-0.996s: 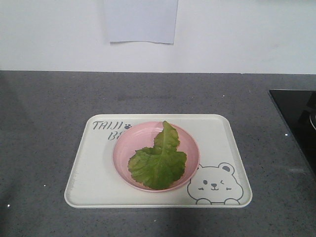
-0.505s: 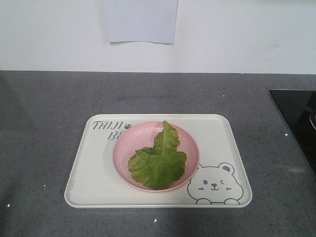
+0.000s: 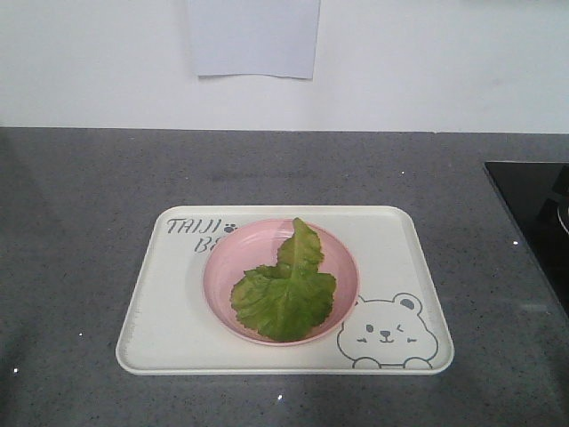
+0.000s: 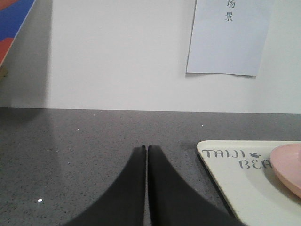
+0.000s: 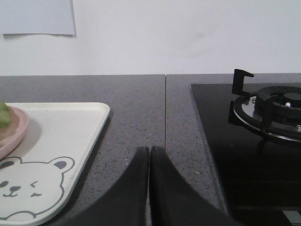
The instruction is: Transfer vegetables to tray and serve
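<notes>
Grey desk (image 3: 80, 222) carries the cream tray (image 3: 160, 311); a pink plate (image 3: 233, 258) sits centred on it, likely for serving; the lettuce leaf (image 3: 284, 289) lies in the plate, so not directly on tray; left gripper (image 4: 146, 149) jaws clenched, empty, left of tray; right gripper (image 5: 149, 149) likewise, between tray and hob (image 5: 263, 122); both plate and hob cut off in wrist views.
</notes>
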